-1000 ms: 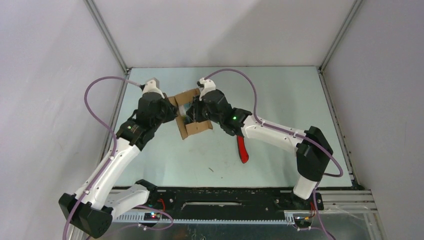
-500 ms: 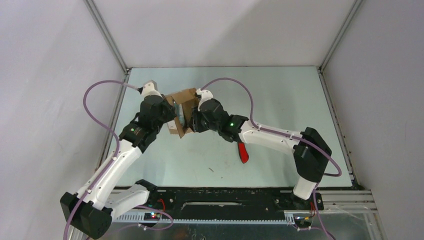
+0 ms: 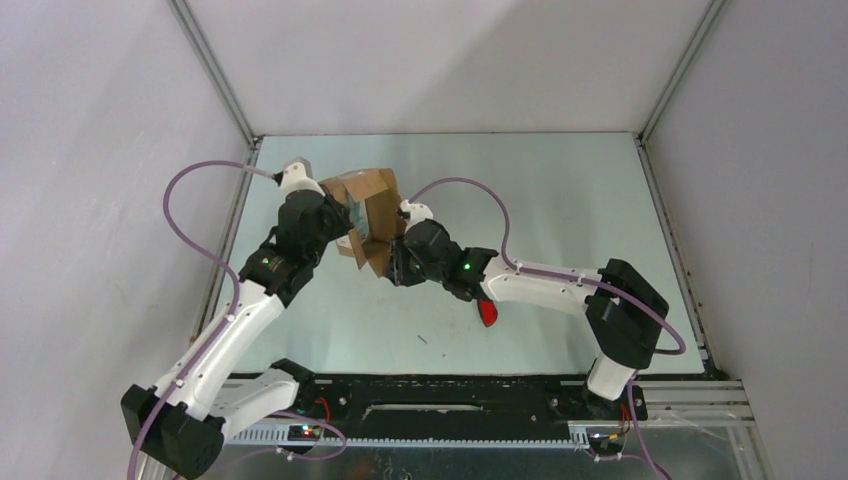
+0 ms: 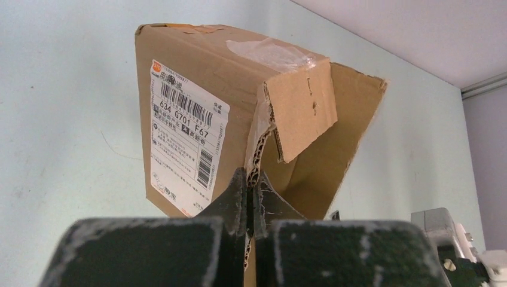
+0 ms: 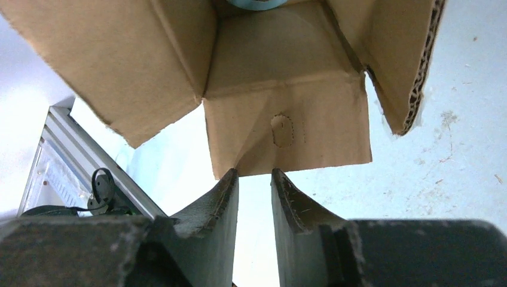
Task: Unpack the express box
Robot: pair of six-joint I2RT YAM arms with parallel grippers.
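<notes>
1. The express box (image 3: 368, 210) hangs tilted over the far-left part of the table (image 3: 560, 200), flaps open, with a white shipping label (image 4: 185, 143) on one side.
2. The left gripper (image 4: 251, 179) pinches the box's corrugated wall edge.
3. The right gripper (image 5: 255, 173) sits at a hanging flap's edge, its fingers narrowly apart and holding nothing.
4. A red knife handle (image 3: 487, 313) peeks out beneath the right arm.

The express box (image 4: 239, 84) is matt corrugated cardboard — with a glossy clear tape strip (image 4: 270, 52) and a smooth white paper label (image 4: 185, 140); the pale surface (image 5: 460, 155) is matt and scuffed.
</notes>
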